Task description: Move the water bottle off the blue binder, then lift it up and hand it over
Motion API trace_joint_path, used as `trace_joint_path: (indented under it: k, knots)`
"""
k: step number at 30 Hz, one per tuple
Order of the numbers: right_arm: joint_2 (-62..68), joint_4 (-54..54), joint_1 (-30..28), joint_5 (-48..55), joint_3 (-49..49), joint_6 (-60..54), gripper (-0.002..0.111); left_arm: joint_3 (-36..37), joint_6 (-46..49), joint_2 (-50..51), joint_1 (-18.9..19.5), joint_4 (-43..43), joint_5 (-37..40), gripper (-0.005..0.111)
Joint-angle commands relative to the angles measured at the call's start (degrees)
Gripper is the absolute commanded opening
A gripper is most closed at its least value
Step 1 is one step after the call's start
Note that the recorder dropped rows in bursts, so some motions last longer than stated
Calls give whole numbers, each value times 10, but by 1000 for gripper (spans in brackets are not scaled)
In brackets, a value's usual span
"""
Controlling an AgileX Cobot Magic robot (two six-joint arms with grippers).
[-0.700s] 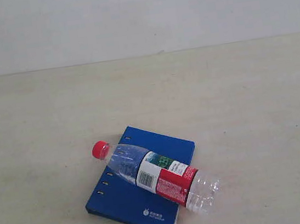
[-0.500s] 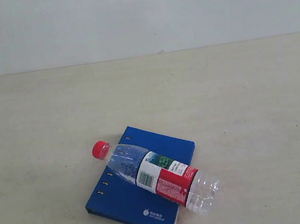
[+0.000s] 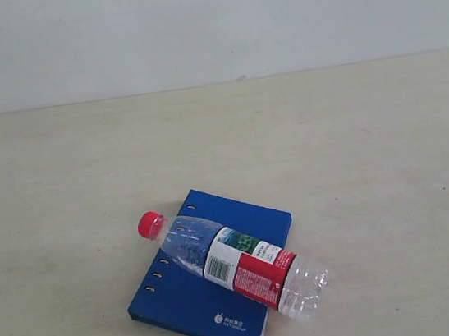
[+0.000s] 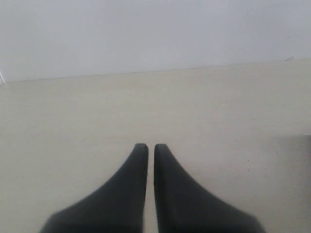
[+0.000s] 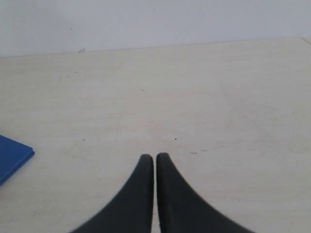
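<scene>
The exterior view alone shows the clear plastic water bottle (image 3: 233, 264) with its red screw cap (image 3: 151, 224) and its red, white and green label (image 3: 250, 268). It lies on its side, slantwise across the flat royal-blue ring binder (image 3: 180, 302). The cap pokes out past the binder's far-left edge, and the clear base hangs out beyond the near-right edge. The binder lies flat on the pale beige worktop (image 3: 356, 159), near the front and a little left of the middle. A small white logo (image 3: 228, 321) sits at its near corner and a row of holes (image 3: 159, 272) runs down its left edge.

Both arms appear only in their own wrist views. The left arm's fingers (image 4: 138, 165), dark and tapered, are drawn together with only a thin slit between the tips and grip nothing. They point out over bare worktop toward the plain white wall (image 4: 155, 34). The right arm's fingers (image 5: 143, 184) are likewise pressed close and empty, aimed the same way across the worktop. Only the right wrist view catches one blue corner of the binder at the edge of its picture, well apart from the fingertips; the bottle does not reach into it.
</scene>
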Motion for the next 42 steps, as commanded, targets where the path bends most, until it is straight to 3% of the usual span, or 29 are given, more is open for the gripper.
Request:
trace_joint_path:
  k: [1,15,17,25,28,30,32,38,42]
  knots:
    - [-3,-2,-4,-7,-1,0,0,2,2,-2,1,0,-2,4]
    - [-3,-4,-4,-7,-1,0,0,2,2,-2,1,0,-2,4]
    - [-3,-31,-4,-46,-1,-30,0,2,2,-2,1,0,-2,4]
    - [-3,-28,-4,-444,-1,-12,0,2,2,-2,1,0,-3,4]
    - [-3,-28,-4,-619,-1,89,0,2,2,-2,1,0,-3,4]
    - [-3,-28,-4,-683,-1,122,0,2,2,-2,1,0,-3,4]
    - [-3,-32,-4,-676,-12,121,0,2,2,-2,1,0,-3,4]
    - [27,-42,-4,-437,-145,124,0,2,2,-2,1,0,-3,4]
    - [104,-126,-4,-335,-241,165,6,2,2,-2,1,0,-3,4]
